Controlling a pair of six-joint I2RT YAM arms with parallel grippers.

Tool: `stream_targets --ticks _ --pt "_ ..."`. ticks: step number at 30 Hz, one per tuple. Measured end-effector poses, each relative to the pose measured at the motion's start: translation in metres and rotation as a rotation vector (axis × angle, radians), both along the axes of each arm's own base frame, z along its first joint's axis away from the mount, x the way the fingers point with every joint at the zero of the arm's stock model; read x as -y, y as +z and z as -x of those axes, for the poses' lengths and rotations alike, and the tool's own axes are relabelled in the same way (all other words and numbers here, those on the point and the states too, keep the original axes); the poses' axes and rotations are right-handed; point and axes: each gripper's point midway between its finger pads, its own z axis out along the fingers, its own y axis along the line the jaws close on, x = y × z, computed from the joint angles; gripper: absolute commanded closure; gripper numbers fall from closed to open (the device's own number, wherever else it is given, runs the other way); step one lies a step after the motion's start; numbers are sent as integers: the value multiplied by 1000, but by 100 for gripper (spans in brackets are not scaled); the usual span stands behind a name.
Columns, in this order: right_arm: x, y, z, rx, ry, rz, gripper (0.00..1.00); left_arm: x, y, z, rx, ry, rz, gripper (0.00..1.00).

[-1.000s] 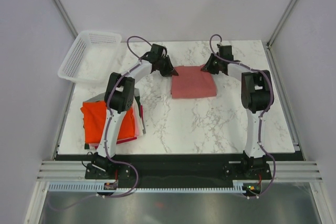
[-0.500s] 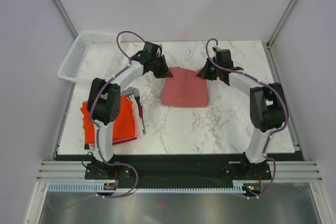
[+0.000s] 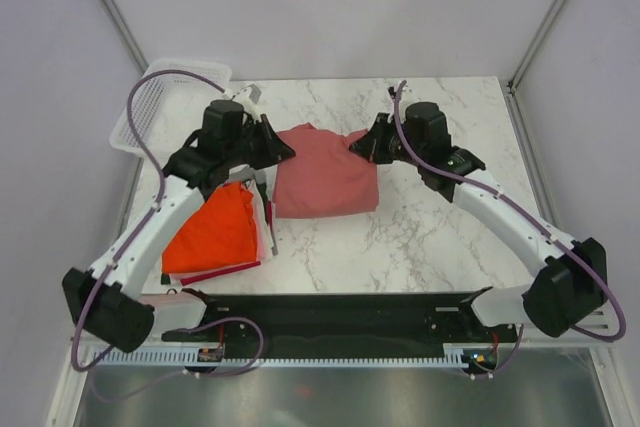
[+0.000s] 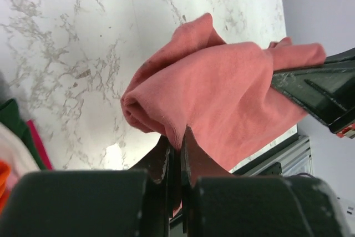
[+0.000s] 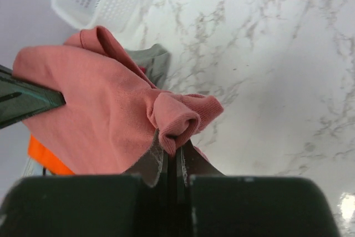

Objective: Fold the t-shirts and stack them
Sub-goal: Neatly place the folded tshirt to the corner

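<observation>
- Left gripper (image 3: 277,147): jaws closed tight on the left edge of the pink tee (image 3: 325,182). Its wrist view shows a fold of cloth pinched between the two tips.
- Right gripper (image 3: 362,147): jaws closed tight on the tee's right edge. Its wrist view shows a rolled bunch of cloth sitting right at the tips.
- The two grippers face one another across the tee, each in sight of the other's wrist camera.
- Pink tee: folded, spanned between the grippers and sagging below them, over the middle-left of the table (image 3: 450,227). The cloth is bunched and creased at both held edges. Both wrist views show it hanging from the grips. Whether its lower edge rests on the marble cannot be told.
- Stack (image 3: 225,269): near-left part of the table. The orange tee (image 3: 215,232) lies on top, with pink and white edges showing along its right side. The right wrist view shows a grey tee (image 5: 157,65) at its far edge.
- In the top view the pink tee's left edge lies just beside the stack's right border, slightly overlapping it.
- Left arm (image 3: 150,227): reaches across above the stack's left side.
- Basket (image 3: 140,107): white mesh, at the far-left corner of the table, behind the left arm, apart from the tees.
</observation>
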Motion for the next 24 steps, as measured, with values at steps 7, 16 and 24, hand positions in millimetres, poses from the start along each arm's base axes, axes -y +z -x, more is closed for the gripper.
stream_targets --ticks 7,16,24 --pt "-51 31 71 43 148 -25 100 -54 53 69 145 109 -2 98" --pt "-123 35 140 52 284 17 100 -122 31 120 130 314 -139 98" --pt "-174 24 163 51 314 66 100 -175 12 138 101 525 -271 98"
